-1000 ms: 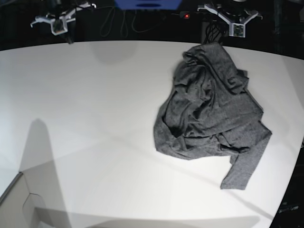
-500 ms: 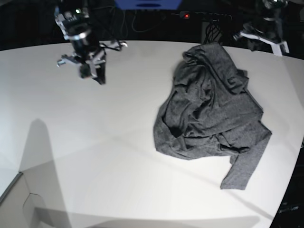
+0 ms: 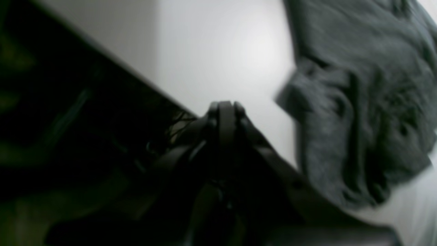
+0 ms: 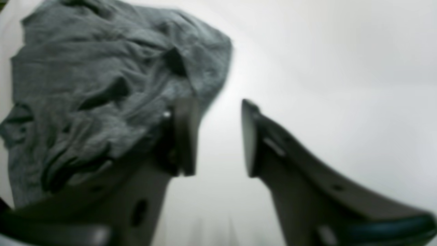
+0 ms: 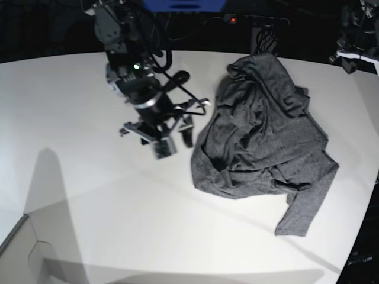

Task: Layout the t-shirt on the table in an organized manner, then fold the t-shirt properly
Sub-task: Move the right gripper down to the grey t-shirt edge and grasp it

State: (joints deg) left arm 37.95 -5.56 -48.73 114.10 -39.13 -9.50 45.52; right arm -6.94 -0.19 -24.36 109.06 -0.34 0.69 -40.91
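The dark grey t-shirt [image 5: 260, 136] lies crumpled on the right half of the white table [image 5: 89, 195], with one long sleeve trailing toward the front right. My right gripper [image 5: 176, 144] hangs well above the table just left of the shirt's left edge. In the right wrist view the right gripper [image 4: 218, 136] is open with only bare table [image 4: 341, 68] between its fingers, and the t-shirt [image 4: 102, 85] lies to the upper left. My left gripper [image 3: 225, 109] is shut and empty above the table's back edge, apart from the t-shirt [image 3: 358, 119] on its left.
The left arm [image 5: 355, 50] shows only at the top right corner. Cables and a power strip with a red light [image 5: 234, 19] run behind the back edge. A grey box corner [image 5: 18, 254] sits at the bottom left. The table's edge curves close by the sleeve.
The right arm has swung from the back left out over the table to the shirt's left edge, and its jaws have opened. The left arm has shifted right. The shirt has not moved.
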